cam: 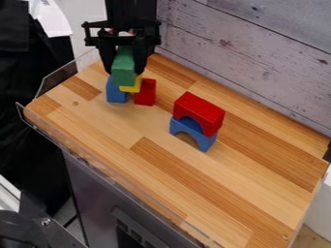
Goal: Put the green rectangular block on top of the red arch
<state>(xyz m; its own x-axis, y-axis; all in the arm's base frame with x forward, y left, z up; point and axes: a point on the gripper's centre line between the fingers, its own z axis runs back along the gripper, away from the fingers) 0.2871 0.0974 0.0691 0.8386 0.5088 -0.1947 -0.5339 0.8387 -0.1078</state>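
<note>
Camera view, from my remote seat: I have the black gripper hanging down in the upper left of the scene, over the far left part of the wooden worktop. Jaws clenched on the green rectangular block, one finger to each side of it. I see the block's long top and its near end, which points toward the camera.

Below the block I note a small group: a blue block on the left, a red block on the right, a yellow piece showing between them. The green block overlaps the yellow piece in my line of sight; I cannot tell whether they touch.

The red arch sits near the middle of the worktop, well apart from the gripper, to the right of the group and nearer the camera. It rests on top of a blue arch, both upright with their openings facing down.

Surroundings: pale plank wall along the back, clear plastic edging at the left end, grey cabinet under the front edge
</note>
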